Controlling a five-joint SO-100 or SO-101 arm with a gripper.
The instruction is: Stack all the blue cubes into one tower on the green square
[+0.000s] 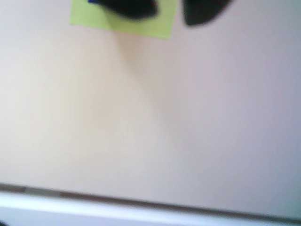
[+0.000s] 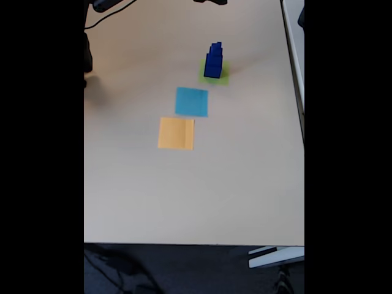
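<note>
— What lies nearest the lens?

— In the fixed view, the near edge of the table, a straight line above dark floor. Beyond it, a wide bare stretch of pale tabletop, then an orange square, and just beyond that a light-blue square.

— And the cubes?

— The blue cubes stand as one stepped tower on the green square, towards the far right, with bare table on all sides of it. The right table edge runs well apart from it.

— Your pincer?

— In my wrist view, two blurred dark fingertips at the top border, my gripper over the near edge of the green square. I cannot tell how wide any gap between the tips is, but nothing is held. A sliver of blue shows beside the left tip.
</note>
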